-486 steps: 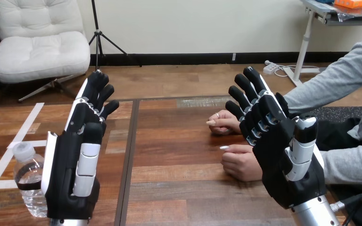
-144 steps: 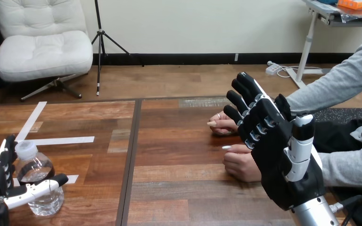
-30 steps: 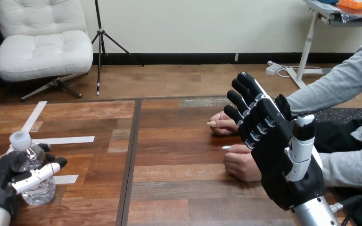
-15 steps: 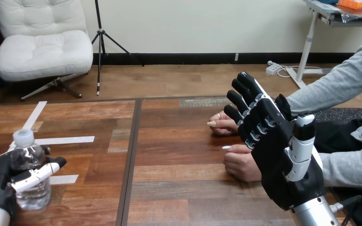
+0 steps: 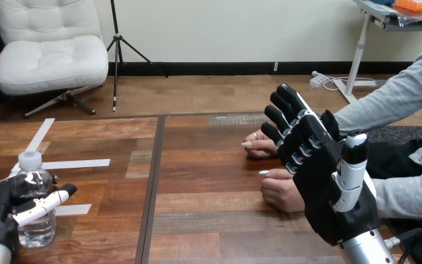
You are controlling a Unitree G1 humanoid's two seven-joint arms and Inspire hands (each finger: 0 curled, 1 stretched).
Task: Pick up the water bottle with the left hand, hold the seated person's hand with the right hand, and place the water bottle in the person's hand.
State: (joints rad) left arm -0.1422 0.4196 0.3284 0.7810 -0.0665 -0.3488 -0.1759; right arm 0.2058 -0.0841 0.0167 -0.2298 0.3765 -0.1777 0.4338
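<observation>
A clear water bottle (image 5: 32, 201) with a white cap stands upright near the table's front left corner. My left hand (image 5: 3, 214) is wrapped round it, thumb across its front and fingers behind it. My right hand (image 5: 329, 181) is raised at the right with straight fingers, open, holding nothing. It stands in front of the person's two hands, which rest on the table: the nearer hand (image 5: 279, 190) loosely curled, the farther hand (image 5: 259, 144) also curled behind it. I cannot tell whether my right hand touches them.
White tape strips (image 5: 77, 163) lie on the table's left half. A dark seam (image 5: 153, 181) runs front to back between the two table boards. The person's grey sleeves (image 5: 406, 192) reach in from the right edge.
My left hand has closed on the bottle, shifted it a little, and now holds it upright near the front left. My right hand and the person's hands have stayed still.
</observation>
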